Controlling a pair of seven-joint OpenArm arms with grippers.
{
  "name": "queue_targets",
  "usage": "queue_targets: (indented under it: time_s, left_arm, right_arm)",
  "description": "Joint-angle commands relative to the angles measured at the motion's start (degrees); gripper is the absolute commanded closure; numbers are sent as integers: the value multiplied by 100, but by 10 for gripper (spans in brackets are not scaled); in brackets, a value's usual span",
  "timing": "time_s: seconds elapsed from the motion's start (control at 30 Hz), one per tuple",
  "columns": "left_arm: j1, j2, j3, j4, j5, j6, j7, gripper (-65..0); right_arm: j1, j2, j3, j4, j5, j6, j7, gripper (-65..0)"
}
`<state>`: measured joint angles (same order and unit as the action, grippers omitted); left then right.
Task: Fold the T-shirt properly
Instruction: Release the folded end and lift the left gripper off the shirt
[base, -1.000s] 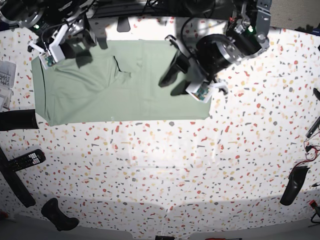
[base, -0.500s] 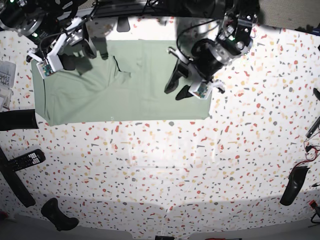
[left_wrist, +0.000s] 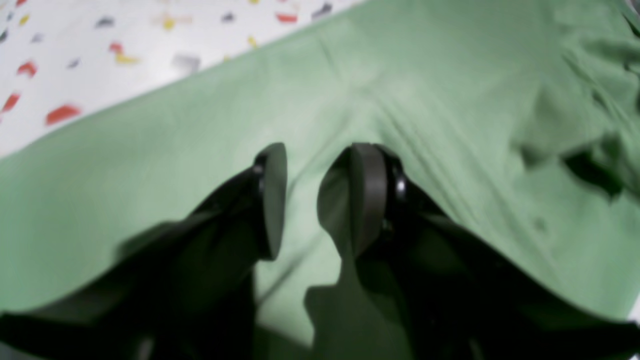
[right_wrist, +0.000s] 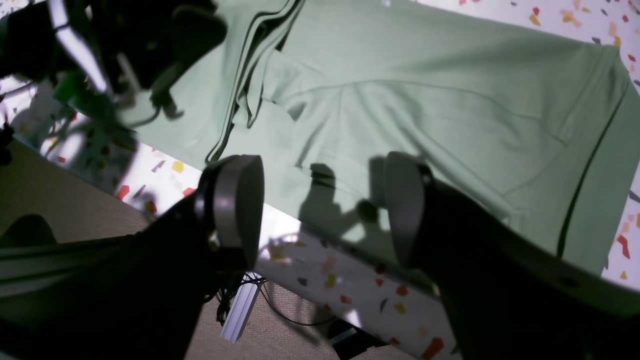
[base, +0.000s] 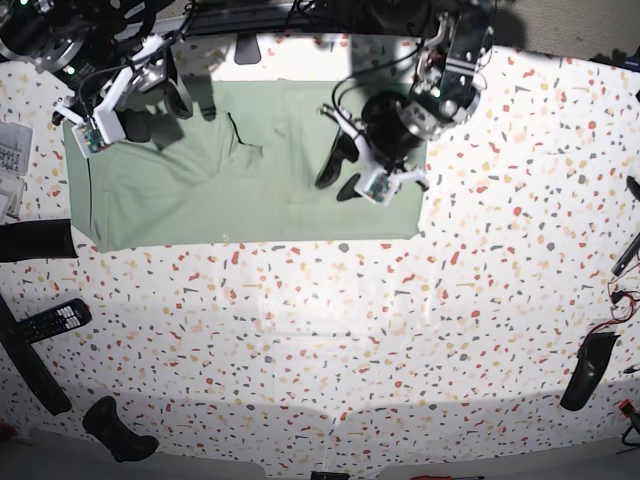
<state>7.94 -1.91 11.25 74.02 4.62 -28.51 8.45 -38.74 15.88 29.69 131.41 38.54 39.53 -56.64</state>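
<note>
The pale mint-green T-shirt (base: 250, 190) lies spread flat at the far side of the speckled table (base: 330, 340), with a dark line near its collar. My left gripper (base: 340, 177) hovers over the shirt's right half. In the left wrist view the left gripper (left_wrist: 317, 200) has a narrow gap with nothing in it, just above the cloth (left_wrist: 450, 90). My right gripper (base: 163, 110) is over the shirt's far left corner. In the right wrist view the right gripper (right_wrist: 322, 210) is wide open and empty above the shirt (right_wrist: 425, 100) near the table's edge.
A black remote (base: 50, 320) and a black bar (base: 35, 240) lie at the left edge. Papers (base: 10, 160) sit further back on the left. A black object (base: 115, 430) lies front left, another (base: 588, 370) with cables at the right edge.
My left gripper has moved left, from the shirt's right edge further onto the cloth. My right gripper shifted slightly toward the front early on and has since held still.
</note>
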Motion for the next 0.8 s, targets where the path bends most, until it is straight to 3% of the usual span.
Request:
queue_targets:
  time_s: [0.0, 0.27, 0.4, 0.53, 0.63, 0.77]
  left_arm:
    - [-70, -157, -26, -229, 136, 131, 249, -196]
    - [-302, -1117, -26, -1410, 109, 197, 186, -196]
    - [-291, -1532, -26, -1543, 120, 219, -168, -196]
    - [-391, -1904, -26, -1543, 116, 662, -232, -196]
    - [-505, -2037, -26, -1539, 66, 664, -232, -196]
    - [-573, -1963, -26, -1427, -264, 645, -234, -196]
  right_arm:
    - [-15, 31, 31, 111, 66, 47, 129, -368]
    - [-11, 31, 31, 111, 66, 47, 133, -368]
    - [50, 26, 31, 111, 66, 47, 140, -368]
    - [197, 15, 31, 111, 66, 47, 131, -368]
    - [361, 15, 31, 101, 66, 47, 138, -369]
    - [706, 15, 31, -149, -155, 47, -4, -369]
